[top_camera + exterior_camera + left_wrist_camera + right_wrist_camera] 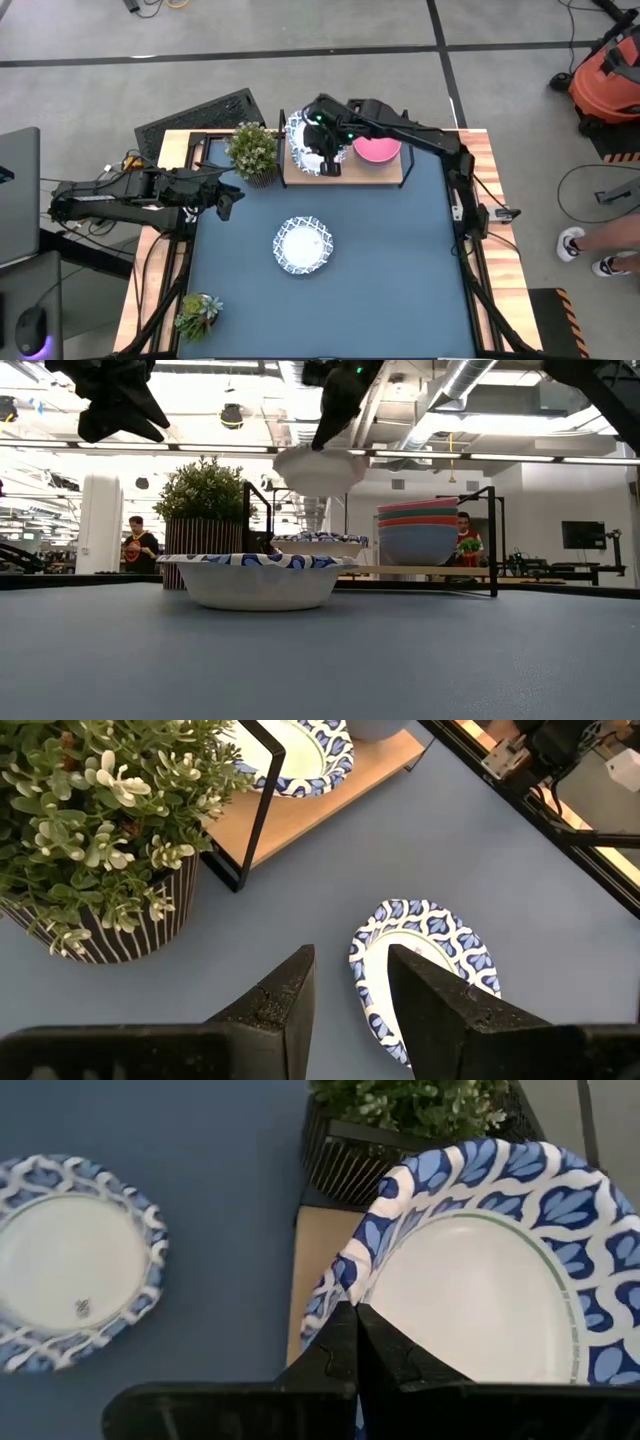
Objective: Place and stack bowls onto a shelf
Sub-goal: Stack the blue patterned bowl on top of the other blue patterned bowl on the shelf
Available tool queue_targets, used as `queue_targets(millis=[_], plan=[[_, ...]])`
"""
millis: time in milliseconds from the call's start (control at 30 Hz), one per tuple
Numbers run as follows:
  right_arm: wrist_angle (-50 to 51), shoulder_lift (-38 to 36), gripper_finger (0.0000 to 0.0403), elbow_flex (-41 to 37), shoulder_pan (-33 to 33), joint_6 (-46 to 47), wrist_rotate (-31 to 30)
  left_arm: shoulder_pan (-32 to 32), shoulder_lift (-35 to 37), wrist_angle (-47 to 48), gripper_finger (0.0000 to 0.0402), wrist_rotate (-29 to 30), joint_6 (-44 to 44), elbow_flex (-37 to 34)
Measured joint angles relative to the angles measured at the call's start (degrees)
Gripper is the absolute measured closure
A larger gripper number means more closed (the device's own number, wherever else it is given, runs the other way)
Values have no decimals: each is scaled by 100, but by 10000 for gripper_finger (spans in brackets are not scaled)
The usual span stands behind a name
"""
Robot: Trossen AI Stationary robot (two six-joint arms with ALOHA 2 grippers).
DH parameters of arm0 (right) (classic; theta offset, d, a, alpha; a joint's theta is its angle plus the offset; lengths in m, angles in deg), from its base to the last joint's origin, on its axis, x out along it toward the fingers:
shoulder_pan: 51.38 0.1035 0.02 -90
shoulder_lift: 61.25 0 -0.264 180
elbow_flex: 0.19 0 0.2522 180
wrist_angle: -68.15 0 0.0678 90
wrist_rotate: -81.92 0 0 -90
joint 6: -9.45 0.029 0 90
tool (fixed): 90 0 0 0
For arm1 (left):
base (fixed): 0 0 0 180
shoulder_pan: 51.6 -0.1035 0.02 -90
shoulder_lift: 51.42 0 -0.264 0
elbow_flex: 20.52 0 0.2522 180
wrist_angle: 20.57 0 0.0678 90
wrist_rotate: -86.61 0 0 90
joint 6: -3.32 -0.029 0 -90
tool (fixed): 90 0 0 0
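Note:
My right gripper [327,160] is shut on a white bowl with a blue patterned rim [300,138], above the left end of the light wood shelf [350,181]. In the low view this bowl [320,468] hangs above a like bowl [318,545] that rests on the shelf board. A pink bowl [378,150] tops a stack [430,530] on the shelf's right part. Another white and blue bowl [303,245] sits on its base at the table's middle. My left gripper [350,1005] is open and empty at the table's left [228,200]. My right gripper pinches the bowl's patterned rim [345,1285] between its two fingers, one finger on the inside and one on the outside. The fingers come from above, slanting down. The bowl is lifted clear of the shelf and tilted [320,468].
A potted plant in a striped pot [252,152] stands just left of the shelf, close to the held bowl. A smaller plant [198,312] stands at the near left corner. Black end posts [493,540] frame the shelf. People show in the room behind.

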Motion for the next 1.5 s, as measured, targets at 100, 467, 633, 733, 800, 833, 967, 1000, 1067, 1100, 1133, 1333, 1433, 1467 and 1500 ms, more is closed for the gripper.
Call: queue_targets(millis=[100, 467, 633, 733, 800, 833, 967, 1000, 1067, 1100, 1133, 1333, 1433, 1467, 1500], plan=[[-317, 3, 386, -247, -104, -2, 115, -2, 0, 2, 289, 41, 4, 0], [-1998, -377, 386, -2188, -181, 145, 129, -2, 0, 6, 289, 297, 9, 0], [-2973, -751, 386, -3190, -189, 325, 104, -2, 2, 74, 289, 323, 9, 0], [-3293, -827, 386, -3559, -190, 429, 108, -2, 0, 159, 289, 321, 24, 0], [-3374, -808, 386, -3665, -178, 440, 107, -1, 0, 155, 289, 321, 66, 0], [-3406, -803, 386, -3702, -167, 450, 108, -2, 2, 155, 289, 321, 70, 0], [-3640, -804, 386, -3959, -144, 516, 107, -2, 0, 150, 289, 321, 74, 0], [-3593, -802, 386, -3995, -144, 567, 107, -2, 1, 150, 289, 320, 76, 0], [-3611, -799, 385, -4035, -169, 605, 107, -2, 0, 150, 289, 319, 76, 0], [-3621, -799, 380, -4035, -187, 601, 107, 0, 0, 150, 289, 319, 76, 0], [-3632, -799, 372, -4035, -196, 601, 107, -2, 2, 148, 289, 319, 76, 0], [-3634, -799, 321, -4038, -283, 597, 113, -2, 0, 144, 289, 319, 76, 0], [-3623, -799, 301, -4038, -288, 576, 190, -2, 1, 140, 289, 317, 76, 0], [-3625, -799, 293, -4038, -288, 574, 235, -1, 0, 140, 289, 317, 76, 0], [-3618, -817, 284, -4038, -288, 578, 265, -2, 2, 139, 289, 317, 76, 0]])
